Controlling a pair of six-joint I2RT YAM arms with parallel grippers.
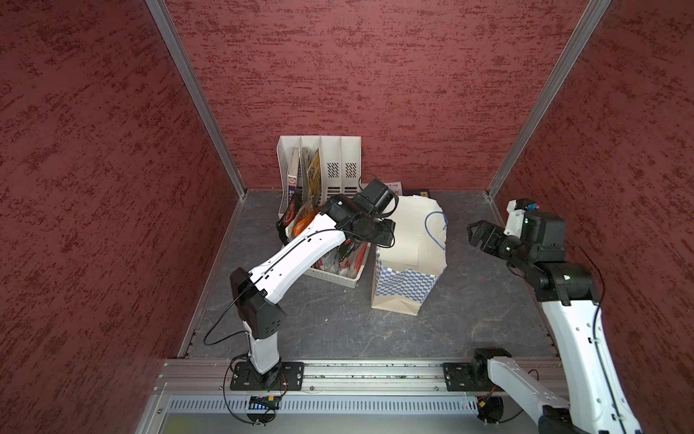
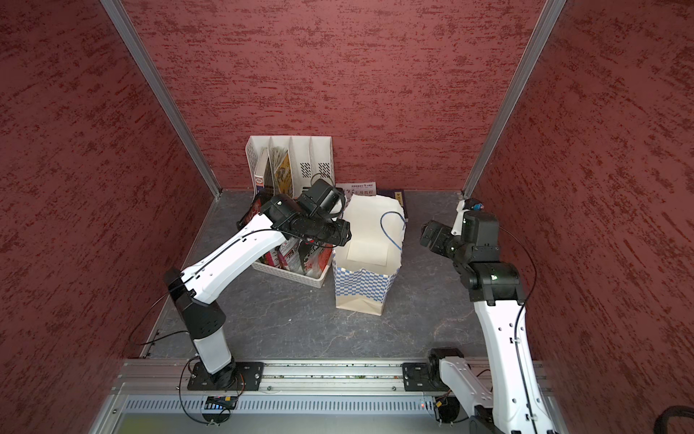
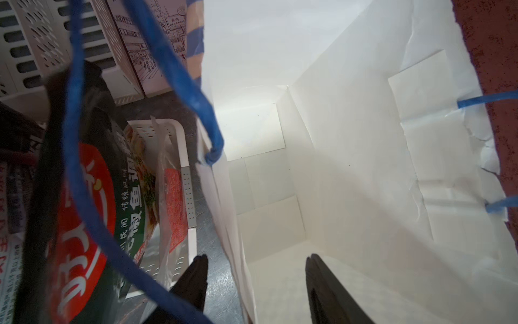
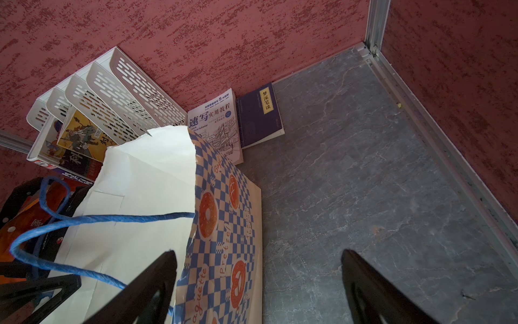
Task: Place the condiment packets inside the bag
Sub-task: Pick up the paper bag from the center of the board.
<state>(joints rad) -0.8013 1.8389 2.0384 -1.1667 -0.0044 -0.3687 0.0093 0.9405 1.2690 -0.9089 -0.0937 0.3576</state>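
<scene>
The blue-and-white checkered bag (image 1: 405,287) (image 2: 362,289) stands upright in the middle of the floor, mouth open. Its white inside (image 3: 350,168) shows bare down to the bottom. The condiment packets (image 1: 347,257) (image 2: 300,255) stand in a white basket just left of the bag; a red and green one (image 3: 84,213) is close to the left wrist camera. My left gripper (image 3: 257,256) is open, one finger outside and one inside the bag's left wall. My right gripper (image 1: 472,235) (image 4: 258,252) is open to the right of the bag, holding nothing.
The white basket (image 1: 338,280) stands close to the bag's left side. A white slotted file holder (image 1: 319,165) with magazines stands at the back wall. Two books (image 4: 215,126) (image 4: 259,112) lie behind the bag. Blue cord handles (image 3: 196,92) (image 1: 435,229) hang loose at the rim.
</scene>
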